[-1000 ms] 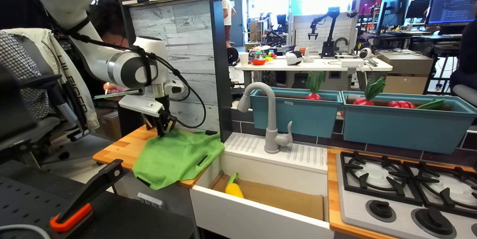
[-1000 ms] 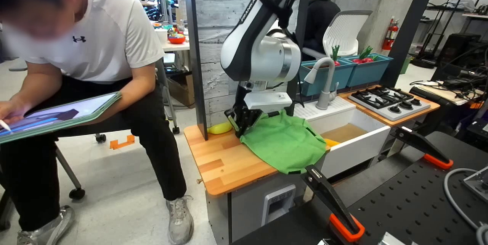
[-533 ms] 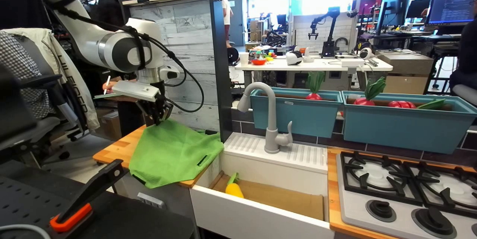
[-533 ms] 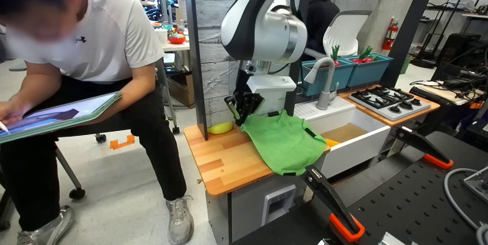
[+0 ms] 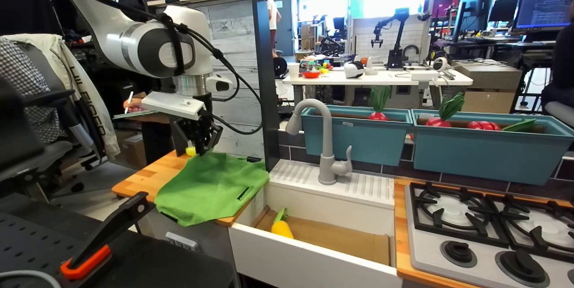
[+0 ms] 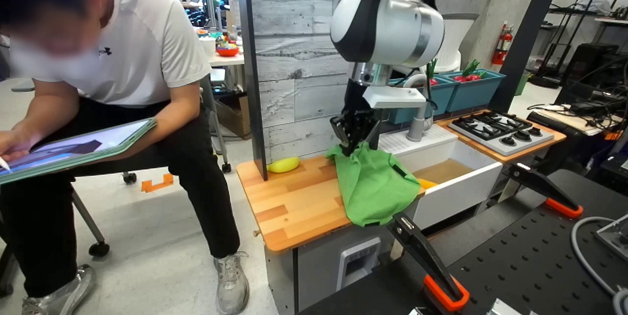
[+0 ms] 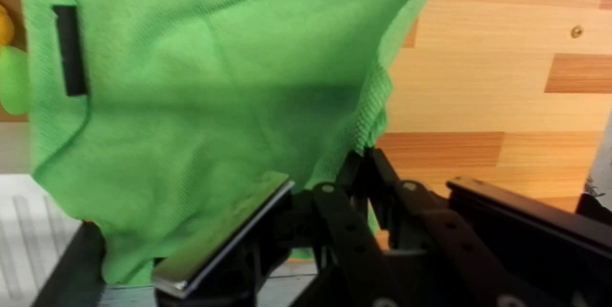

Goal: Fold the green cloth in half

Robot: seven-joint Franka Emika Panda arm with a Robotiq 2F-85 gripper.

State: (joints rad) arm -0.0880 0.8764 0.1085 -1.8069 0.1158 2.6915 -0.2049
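"Progress report, operator: your gripper (image 7: 362, 154) has hold of the green cloth (image 6: 378, 192), so I'd call the grasping step done!"

"Pinched right at the border, yes! Look at your wrist view: the jaws stand together at the tips, no gap to see, and the fabric runs straight into them."

"And what's left for you?"

"Most of it! You've got a small peak where the held edge looks lifted off the wooden counter (image 6: 284, 207), but the rest lies spread in what seems to be 1 layer. No fold yet. You probably have to carry that edge across, lay it over the opposite side, let go and flatten the crease."

"Where do you have it?"

"On the counter, right beside the sink (image 5: 309, 263), its front part drooping past the counter's edge in both exterior views."

"What a texture! You're handling soft stuff with a faint fuzzy nap, finely ribbed where the border turns over next to the tips, shallow creases wandering through the middle."

"Limp, too, by the look of it, so expect sag as you carry it. Dark strips (image 7: 71, 51) sit along its border, narrow and straight; they may be stiffer than the cloth, though I can't tell what they're made of."

"Against that, you get blocks of pale and reddish wood, smooth-looking, and a curved yellow banana (image 6: 283, 165) at the back, well apart from the fabric."
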